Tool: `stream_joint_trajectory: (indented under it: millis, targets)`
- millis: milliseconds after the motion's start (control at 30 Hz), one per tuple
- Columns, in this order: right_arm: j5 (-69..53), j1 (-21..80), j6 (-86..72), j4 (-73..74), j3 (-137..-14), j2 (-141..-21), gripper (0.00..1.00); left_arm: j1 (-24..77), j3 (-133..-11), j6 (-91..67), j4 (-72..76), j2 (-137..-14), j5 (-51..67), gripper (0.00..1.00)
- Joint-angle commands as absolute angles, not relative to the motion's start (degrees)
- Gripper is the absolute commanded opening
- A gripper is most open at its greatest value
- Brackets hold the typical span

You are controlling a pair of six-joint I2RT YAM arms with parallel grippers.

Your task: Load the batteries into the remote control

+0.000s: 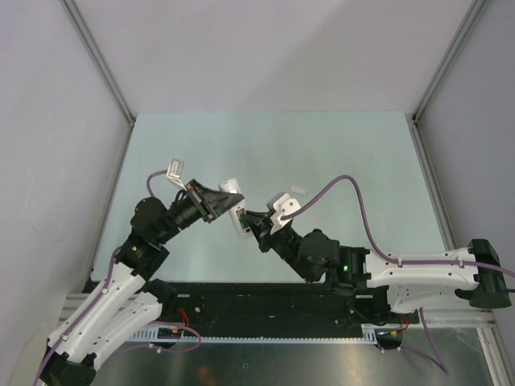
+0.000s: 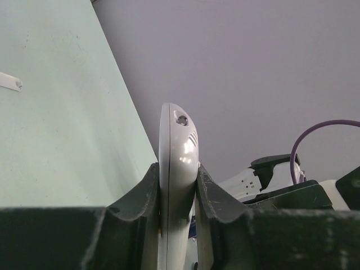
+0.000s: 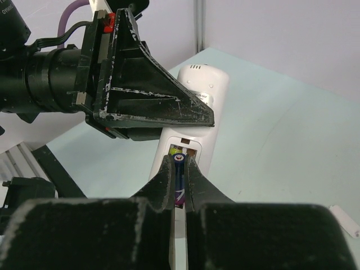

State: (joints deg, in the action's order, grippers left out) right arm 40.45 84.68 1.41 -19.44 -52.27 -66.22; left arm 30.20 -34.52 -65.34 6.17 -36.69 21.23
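Observation:
The white remote control (image 1: 232, 201) is held in the air above the table, clamped edge-on between my left gripper's (image 1: 216, 203) jaws; it also shows in the left wrist view (image 2: 179, 147). In the right wrist view its back (image 3: 209, 93) faces the camera with the compartment open. A green battery (image 3: 175, 150) lies in the compartment's left slot. My right gripper (image 3: 179, 160) is shut on the purple battery (image 3: 179, 183), whose tip is at the compartment's mouth beside the green one. The right gripper (image 1: 256, 222) meets the remote's lower end.
A small white strip, perhaps the compartment cover (image 1: 298, 189), lies on the pale green table (image 1: 346, 153) behind the right gripper; it also shows in the right wrist view (image 3: 344, 220). Grey walls enclose the table on three sides.

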Motion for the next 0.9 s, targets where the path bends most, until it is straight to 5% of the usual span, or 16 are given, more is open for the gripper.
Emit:
stream_joint_trajectory:
  millis: [0,867]
  targets:
    - [39.47,84.64,-2.02,-12.75,-52.12,-66.09,0.0,30.23,-37.71,-66.18,12.83,-35.42,21.62,0.0]
    - [30.76,78.22,-13.8,-0.62,-54.4,-71.19,0.0,30.23,-37.88,-66.89,19.25,-31.91,22.15,0.0]
